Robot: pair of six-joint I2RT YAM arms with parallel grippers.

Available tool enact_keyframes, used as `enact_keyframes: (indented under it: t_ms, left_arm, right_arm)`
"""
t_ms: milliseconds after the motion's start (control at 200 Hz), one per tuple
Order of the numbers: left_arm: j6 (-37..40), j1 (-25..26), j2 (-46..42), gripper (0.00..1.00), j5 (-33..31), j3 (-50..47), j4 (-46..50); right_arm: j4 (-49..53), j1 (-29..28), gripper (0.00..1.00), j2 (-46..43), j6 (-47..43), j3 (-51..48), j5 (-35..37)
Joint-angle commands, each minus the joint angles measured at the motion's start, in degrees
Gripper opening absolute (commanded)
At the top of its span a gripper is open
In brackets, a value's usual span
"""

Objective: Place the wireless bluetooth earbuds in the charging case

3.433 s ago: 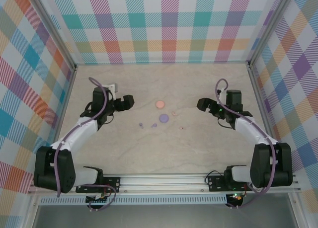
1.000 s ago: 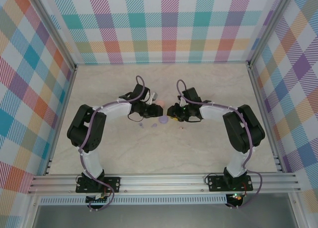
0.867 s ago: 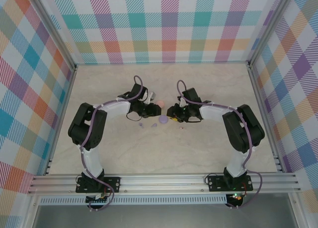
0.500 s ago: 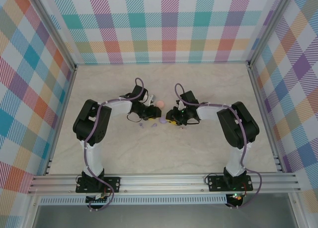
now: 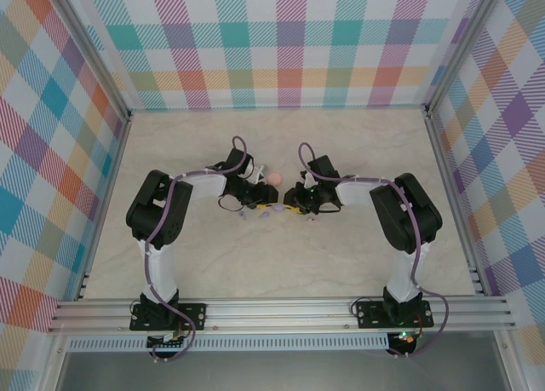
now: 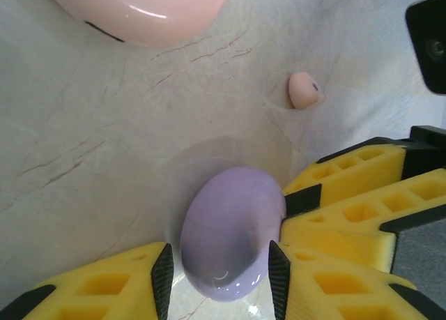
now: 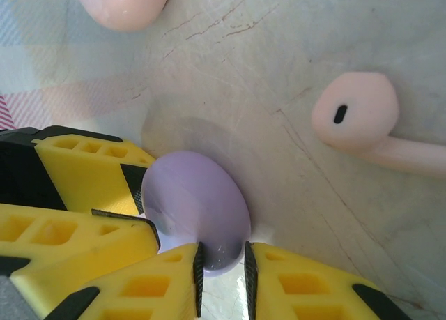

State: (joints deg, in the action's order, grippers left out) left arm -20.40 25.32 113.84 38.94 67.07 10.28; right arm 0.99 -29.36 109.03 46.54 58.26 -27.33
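Charging case (image 6: 230, 250), purple, is clamped across its width in my left jaws; my right jaws, nearly closed, pinch its rim. I'd pry gently, keeping it pinned. A pink earbud (image 7: 355, 114) lies just beyond them.

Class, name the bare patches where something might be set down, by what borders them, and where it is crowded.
Free: the far strip of table between pink case and back wall; the near middle between left arm and right arm. Crowded: the centre, where left tool and right tool flank the purple case, a pink earbud beside.
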Motion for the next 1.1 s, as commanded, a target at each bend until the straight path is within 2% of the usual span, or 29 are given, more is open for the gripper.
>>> enact_keyframes:
  t_ms: [0,700,945,1100]
  left_arm:
    - [-1.87,0.37,-1.82,0.43,2.57,-1.33,-1.06]
    - [-6.73,0.43,-4.42,0.39,4.97,-4.2,-7.31]
    - [-5.59,0.41,-5.02,0.26,1.36,-3.83,-4.72]
    - [-4.32,0.41,-5.73,0.23,-0.92,-3.44,-2.61]
  right_arm:
    - [1.21,-0.47,0.23,1.96,0.47,0.64,1.29]
    - [0.35,-0.42,0.16,1.09,-0.4,0.01,1.02]
    - [1.27,-0.44,0.18,-1.7,-0.83,-0.78,2.44]
    - [3.62,-0.43,0.2,-5.27,-2.39,-0.69,4.03]
